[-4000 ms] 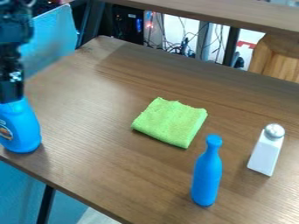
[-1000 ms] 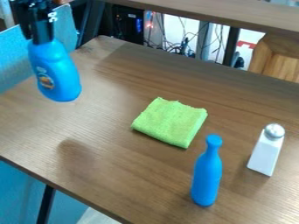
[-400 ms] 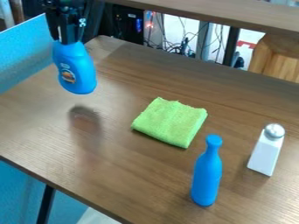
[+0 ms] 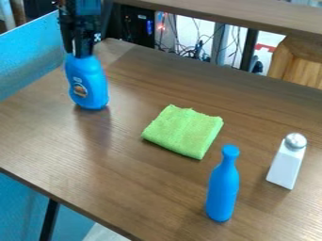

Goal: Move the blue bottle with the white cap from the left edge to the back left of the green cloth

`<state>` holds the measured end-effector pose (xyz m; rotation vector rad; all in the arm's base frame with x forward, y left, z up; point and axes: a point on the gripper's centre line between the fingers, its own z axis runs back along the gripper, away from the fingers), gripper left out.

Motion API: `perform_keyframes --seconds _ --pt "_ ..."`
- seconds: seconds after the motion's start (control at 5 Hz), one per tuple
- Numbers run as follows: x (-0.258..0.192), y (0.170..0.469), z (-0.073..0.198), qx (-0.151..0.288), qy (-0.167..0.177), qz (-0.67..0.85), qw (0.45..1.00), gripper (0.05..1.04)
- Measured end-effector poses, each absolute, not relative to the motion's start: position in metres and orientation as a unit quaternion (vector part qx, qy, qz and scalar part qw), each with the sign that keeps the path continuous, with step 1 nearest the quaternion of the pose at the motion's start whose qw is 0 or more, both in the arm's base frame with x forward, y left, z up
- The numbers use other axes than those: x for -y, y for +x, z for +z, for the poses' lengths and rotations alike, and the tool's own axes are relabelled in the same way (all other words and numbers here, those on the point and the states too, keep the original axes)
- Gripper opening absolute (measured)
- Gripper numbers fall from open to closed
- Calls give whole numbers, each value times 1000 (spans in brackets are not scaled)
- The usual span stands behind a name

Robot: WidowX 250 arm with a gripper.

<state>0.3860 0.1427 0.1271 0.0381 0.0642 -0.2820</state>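
And here's the black gripper, jaws clamped on the top of the wide blue bottle, which stands upright near the tabletop's upper-left edge, toward the far corner. Its base touches the wood. Over to the middle, a folded green cloth lies flat, well apart from that bottle. Nearer the front edge stands a slim blue bottle, and to its right, a white shaker with a silvery top, also upright.
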Motion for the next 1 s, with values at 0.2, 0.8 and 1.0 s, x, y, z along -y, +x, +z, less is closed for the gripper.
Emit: perform_keyframes --seconds 0.2,0.8,1.0 --pt "-144 390 125 -34 19 -142 989 501" --pt "-141 391 125 -30 5 -133 991 1014" --pt "-135 390 148 -4 1 -132 991 1009"
